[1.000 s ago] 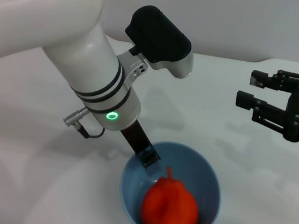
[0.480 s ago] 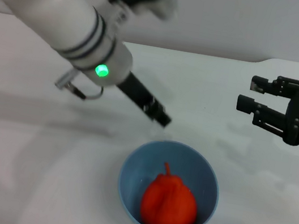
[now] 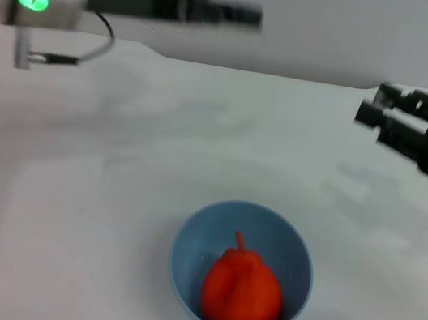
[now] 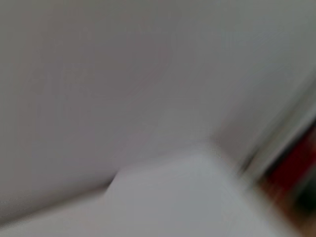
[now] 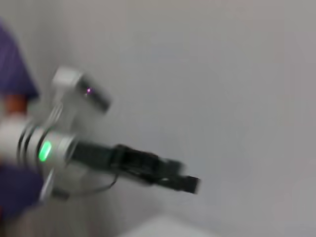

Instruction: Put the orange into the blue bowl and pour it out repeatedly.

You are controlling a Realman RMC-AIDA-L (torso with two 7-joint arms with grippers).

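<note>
The orange lies inside the blue bowl, stem nub up, near the table's front edge in the head view. My left gripper is high above the table's back left, stretched out level and well clear of the bowl, with nothing seen in it. It also shows in the right wrist view. My right gripper is open and empty, hovering at the right, above and behind the bowl.
The bowl stands on a white table with a grey wall behind it. The left wrist view shows only a blurred table corner and wall, with something red at its edge.
My left arm has swung up and away from the bowl to the back left. My right gripper has risen slightly. The orange stays in the bowl.
</note>
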